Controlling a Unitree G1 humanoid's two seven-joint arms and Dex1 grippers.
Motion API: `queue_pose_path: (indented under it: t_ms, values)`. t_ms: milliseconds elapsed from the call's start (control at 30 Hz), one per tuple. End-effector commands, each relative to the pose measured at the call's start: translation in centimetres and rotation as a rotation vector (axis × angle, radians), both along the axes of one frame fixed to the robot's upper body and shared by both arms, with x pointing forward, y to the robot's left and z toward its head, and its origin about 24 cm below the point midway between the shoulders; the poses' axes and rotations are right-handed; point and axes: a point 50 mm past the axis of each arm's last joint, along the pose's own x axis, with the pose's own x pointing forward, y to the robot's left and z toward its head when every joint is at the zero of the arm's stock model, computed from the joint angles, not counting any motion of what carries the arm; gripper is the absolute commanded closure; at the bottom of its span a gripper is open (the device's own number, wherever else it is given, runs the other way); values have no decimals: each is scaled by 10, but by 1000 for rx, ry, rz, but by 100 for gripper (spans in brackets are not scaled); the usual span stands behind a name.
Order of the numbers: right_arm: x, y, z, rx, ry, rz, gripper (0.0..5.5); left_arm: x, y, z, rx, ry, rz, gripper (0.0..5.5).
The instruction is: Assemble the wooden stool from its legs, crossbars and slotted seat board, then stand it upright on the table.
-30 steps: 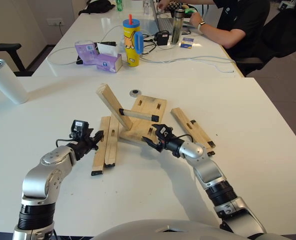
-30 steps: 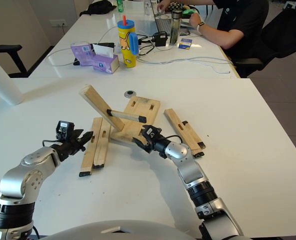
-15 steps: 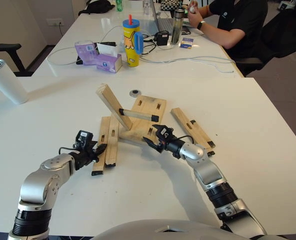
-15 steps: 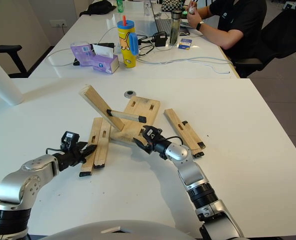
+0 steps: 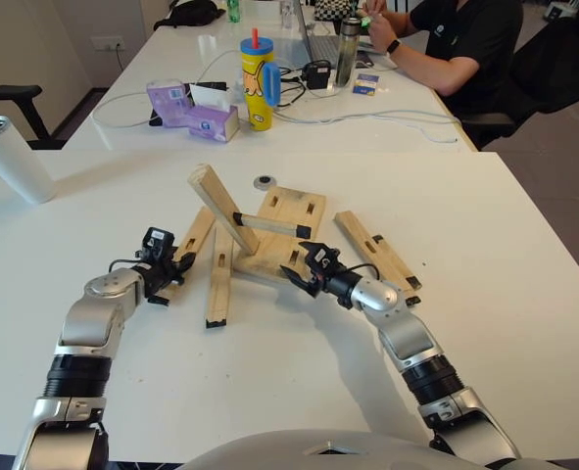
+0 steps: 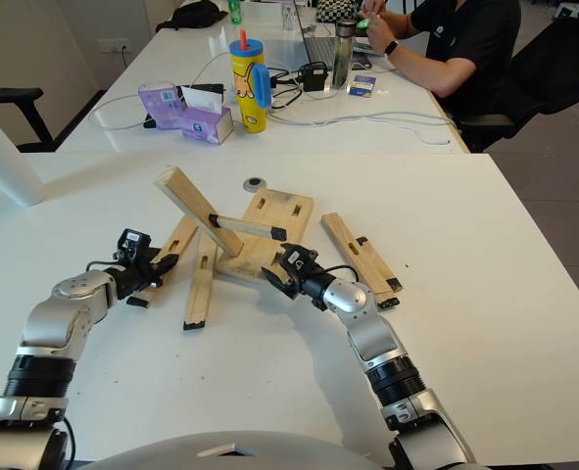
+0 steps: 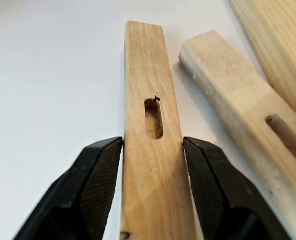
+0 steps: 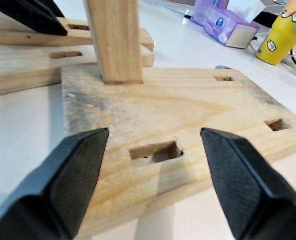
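**Left clamped on a leg, right open at the seat board**

In left gripper [image 5: 168, 268]: slotted stool leg [image 5: 193, 235], pinched across its width between both fingers [image 7: 100, 175]. Slot face up, near end sticking out past the pads, far end angled away toward the seat board.

Just right of that gripper: second loose leg [image 5: 217, 279], flat on the white table [image 5: 485, 215], slot up too. Apart from the held leg at the near end, closer at the far end. Cannot tell whether touching there.

Right gripper [image 5: 302, 266]: spread wide, holding nothing. One of its fingers [image 8: 77, 170] on either side of a slot at the near edge of the slotted seat board [image 5: 287, 217]. Contact with the board not clear.

Ahead and left of the right gripper: third leg [image 5: 214, 196] seated in the board, leaning away to the left. Off that leg's mid-length: crossbar [image 5: 269, 224] with dark ends, reaching out over the board.

Right of the right gripper: one more leg and a shorter bar side by side on the table, just beside the board.

Past the board: round grommet [image 5: 265, 182] in the tabletop.

Far left of the left gripper: white tumbler [image 5: 10, 157], upright.

On the next table beyond: tissue packs [image 5: 196, 110] and yellow cup [image 5: 258, 83] with a straw.
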Motion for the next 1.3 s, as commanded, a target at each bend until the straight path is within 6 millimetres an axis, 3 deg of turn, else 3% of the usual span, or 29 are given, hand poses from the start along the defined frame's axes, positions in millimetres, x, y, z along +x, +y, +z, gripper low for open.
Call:
queue_pose_path:
  t_ms: [33,200,367,533,933,1167,1300]
  values:
    - [2,-12,6,41,18,-45,210,12,1,5,17,-33,-11,325]
    - [2,-28,9,35,32,-68,210,12,5,14,20,-70,-20,325]
    - [2,-33,10,42,52,-77,210,1,1,20,30,-27,-100,325]
    - [0,-40,8,45,69,-94,210,-13,7,19,119,15,-134,260]
    - [-1,-40,8,32,68,-93,210,-25,4,-11,131,90,-102,246]
    - [0,-41,13,42,59,-94,210,-23,11,-10,212,54,-87,342]
    - [6,-47,19,63,56,-129,210,-17,8,-3,221,-10,-78,342]
